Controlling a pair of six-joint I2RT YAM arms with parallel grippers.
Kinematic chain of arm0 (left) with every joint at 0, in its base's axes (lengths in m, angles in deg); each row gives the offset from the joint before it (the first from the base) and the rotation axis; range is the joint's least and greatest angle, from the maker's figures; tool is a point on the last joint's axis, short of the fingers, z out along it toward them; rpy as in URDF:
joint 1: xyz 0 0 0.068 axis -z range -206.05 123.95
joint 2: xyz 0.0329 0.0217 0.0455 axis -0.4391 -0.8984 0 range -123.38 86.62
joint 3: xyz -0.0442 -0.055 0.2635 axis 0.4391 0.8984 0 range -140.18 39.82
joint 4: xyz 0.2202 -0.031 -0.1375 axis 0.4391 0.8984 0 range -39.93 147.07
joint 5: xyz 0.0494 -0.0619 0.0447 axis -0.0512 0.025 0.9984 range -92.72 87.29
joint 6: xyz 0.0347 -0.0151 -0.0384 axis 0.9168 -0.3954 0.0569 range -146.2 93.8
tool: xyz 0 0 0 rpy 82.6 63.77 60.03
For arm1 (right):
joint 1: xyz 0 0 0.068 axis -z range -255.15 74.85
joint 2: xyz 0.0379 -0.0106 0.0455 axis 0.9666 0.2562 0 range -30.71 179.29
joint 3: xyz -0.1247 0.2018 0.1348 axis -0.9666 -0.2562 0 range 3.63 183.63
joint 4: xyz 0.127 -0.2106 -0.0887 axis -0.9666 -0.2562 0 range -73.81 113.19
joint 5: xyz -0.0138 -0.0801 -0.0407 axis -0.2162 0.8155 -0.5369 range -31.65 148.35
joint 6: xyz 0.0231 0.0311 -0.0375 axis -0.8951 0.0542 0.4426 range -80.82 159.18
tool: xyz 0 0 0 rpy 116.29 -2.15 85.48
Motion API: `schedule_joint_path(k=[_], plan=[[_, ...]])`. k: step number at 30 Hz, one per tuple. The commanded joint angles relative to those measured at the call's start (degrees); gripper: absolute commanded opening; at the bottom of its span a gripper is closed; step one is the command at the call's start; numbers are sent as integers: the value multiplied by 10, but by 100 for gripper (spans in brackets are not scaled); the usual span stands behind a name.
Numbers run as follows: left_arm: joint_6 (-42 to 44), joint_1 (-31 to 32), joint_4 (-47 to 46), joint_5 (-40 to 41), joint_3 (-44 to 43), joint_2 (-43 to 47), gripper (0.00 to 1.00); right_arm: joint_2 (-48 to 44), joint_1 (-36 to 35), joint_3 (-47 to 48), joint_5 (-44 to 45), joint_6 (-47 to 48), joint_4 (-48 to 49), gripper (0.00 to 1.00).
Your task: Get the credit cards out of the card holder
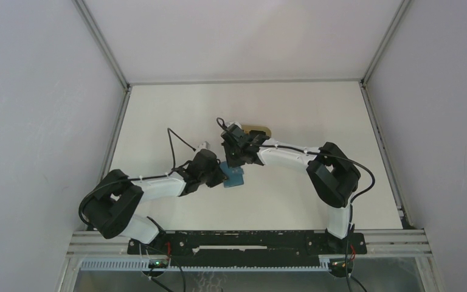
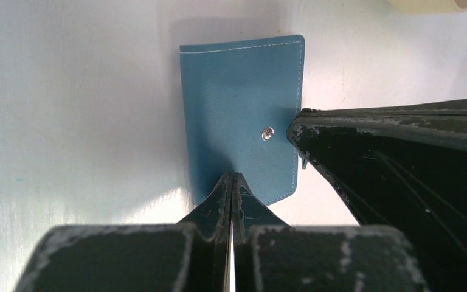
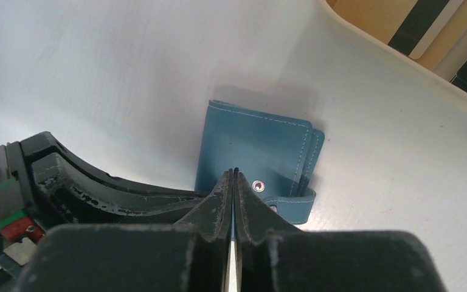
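Left claw (image 2: 232,179): coming in from the left with its fingers pressed fully together and nothing showing between them; the tips are resting on the near edge of the card holder and seem to be pinning it down.
Card holder (image 2: 240,103): lying folded flat on the worktop (image 1: 176,121) near the middle, between the two claws; the snap (image 2: 268,133) is showing on its top face and the tab is hanging loose (undone, by the look of the right wrist view).
Right claw (image 3: 234,175): reaching in from the right, also closed tight, its tips over the holder near the snap; I cannot tell whether it is nipping a thin flap edge.
Tray (image 3: 401,58): sitting just beyond the holder, apart from it.
Credit cards (image 3: 371,15): flat tan pieces with a dark stripe are lying in the tray, and they are probably cards.
Progress: seemingly partway through; some cards appear to be out, the folded holder is hiding its slots, and opening it to check for more is looking like the remaining work.
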Motion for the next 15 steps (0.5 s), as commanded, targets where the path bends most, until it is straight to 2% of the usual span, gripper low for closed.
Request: schedule_joint_path(k=[1,4,6,7,10,15], plan=[[21,8,79,2,24,-49,0,-23,-1,11,9,3,15,25],[21,8,77,1,22,-53,0,-64,-2,3,45,19,8,62],[22,8,75,-1,20,-57,0,-78,-3,3,60,30,-7,73],[22,8,75,-2,19,-60,0,-81,-5,3,66,37,-14,75],[24,8,75,-3,16,-63,0,-71,-11,3,79,38,-41,68],[24,8,77,-3,15,-61,0,-59,-26,-15,88,25,-54,62]])
